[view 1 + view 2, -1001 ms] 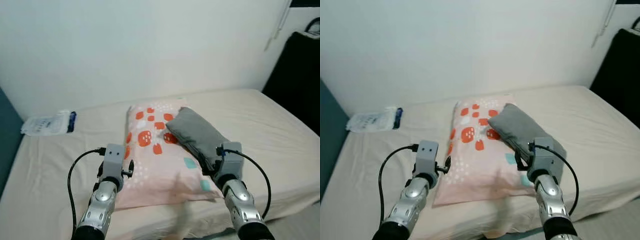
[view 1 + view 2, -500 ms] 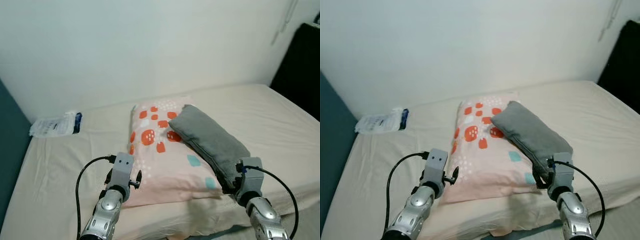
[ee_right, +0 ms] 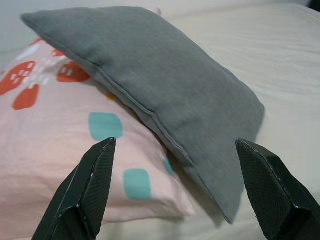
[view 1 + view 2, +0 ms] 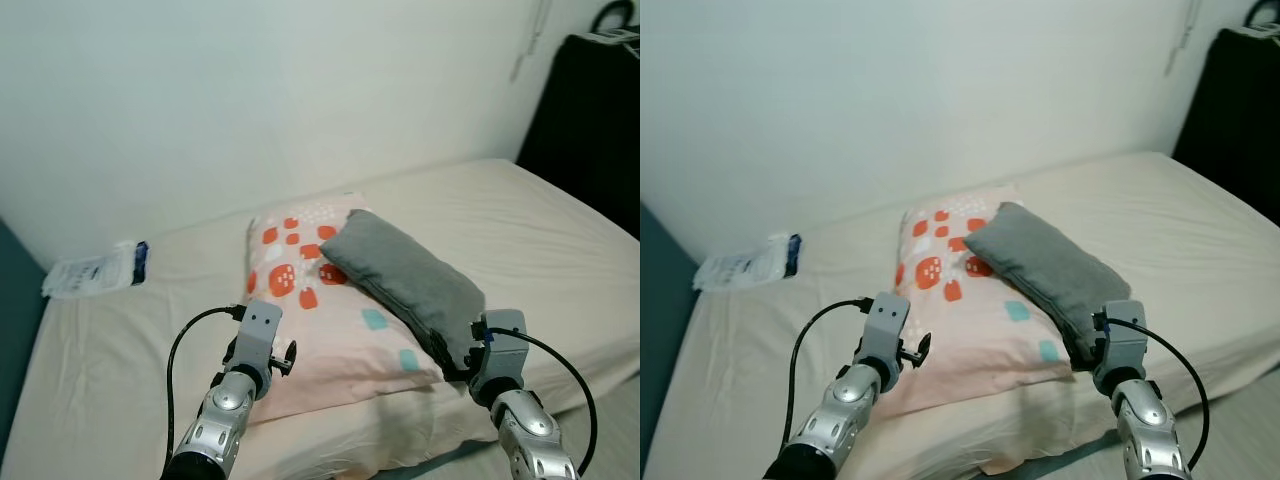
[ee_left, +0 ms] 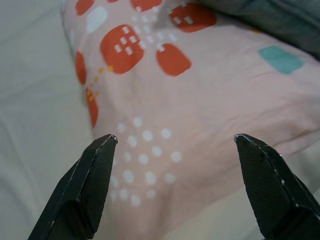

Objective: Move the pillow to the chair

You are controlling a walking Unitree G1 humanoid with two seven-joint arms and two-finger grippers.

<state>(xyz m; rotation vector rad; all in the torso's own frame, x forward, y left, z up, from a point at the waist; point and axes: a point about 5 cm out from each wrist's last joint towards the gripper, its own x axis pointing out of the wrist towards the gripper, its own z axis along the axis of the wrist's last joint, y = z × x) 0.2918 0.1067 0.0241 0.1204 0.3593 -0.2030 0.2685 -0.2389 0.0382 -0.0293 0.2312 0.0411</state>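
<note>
Pillow (image 4: 330,300) lies lengthwise straight ahead on the bed (image 4: 120,330), between my arms; left fingers (image 5: 95,170) and right fingers (image 3: 95,175) spread wide, empty.

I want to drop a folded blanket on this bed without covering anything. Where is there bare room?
The bed is bare on its right side, between the grey pillow and the dark object by the wall. Another free patch lies on the left, between the white packet and the patterned pillow. The middle is crowded by both pillows.
</note>
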